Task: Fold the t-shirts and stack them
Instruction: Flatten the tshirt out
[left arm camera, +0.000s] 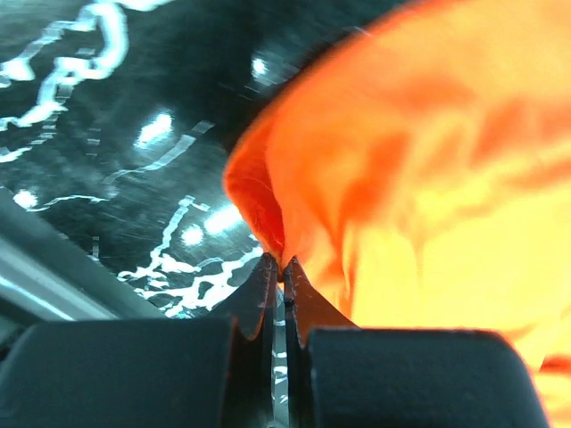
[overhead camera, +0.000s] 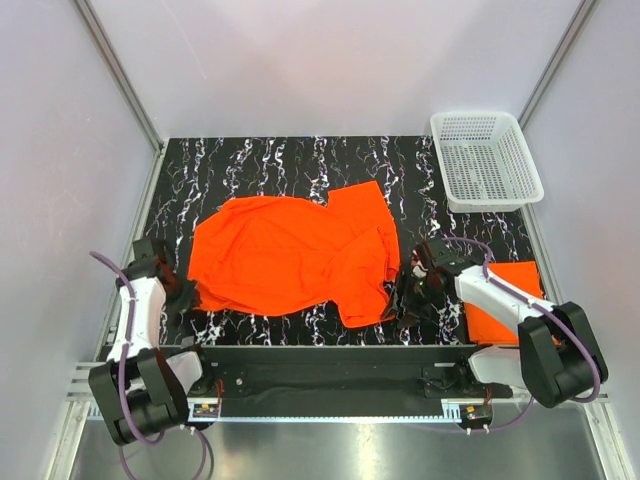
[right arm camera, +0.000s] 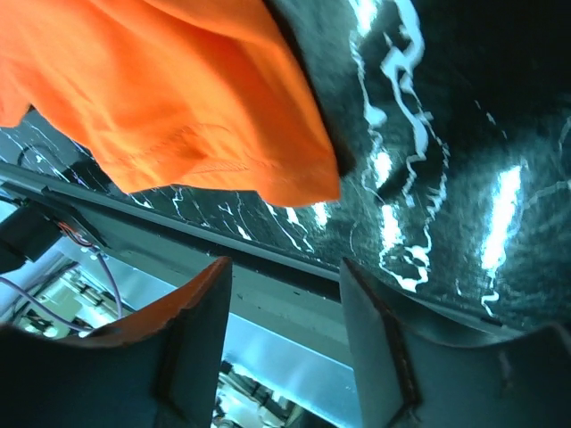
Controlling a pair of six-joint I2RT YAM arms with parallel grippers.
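A bright orange t-shirt (overhead camera: 290, 255) lies spread and rumpled on the black marbled table (overhead camera: 270, 160). My left gripper (overhead camera: 187, 292) is at the shirt's near left corner. In the left wrist view the left gripper (left arm camera: 281, 267) is shut, pinching the shirt's edge (left arm camera: 401, 178). My right gripper (overhead camera: 407, 295) is beside the shirt's near right corner. In the right wrist view the right gripper (right arm camera: 285, 272) is open and empty, with the shirt's hem (right arm camera: 196, 107) just beyond the fingertips. A second orange shirt (overhead camera: 510, 305) lies folded at the near right, partly under the right arm.
A white plastic mesh basket (overhead camera: 487, 160) stands at the far right corner. The table's near edge rail (right arm camera: 268, 267) runs right by the right gripper. White walls with metal posts close in the left, right and back sides.
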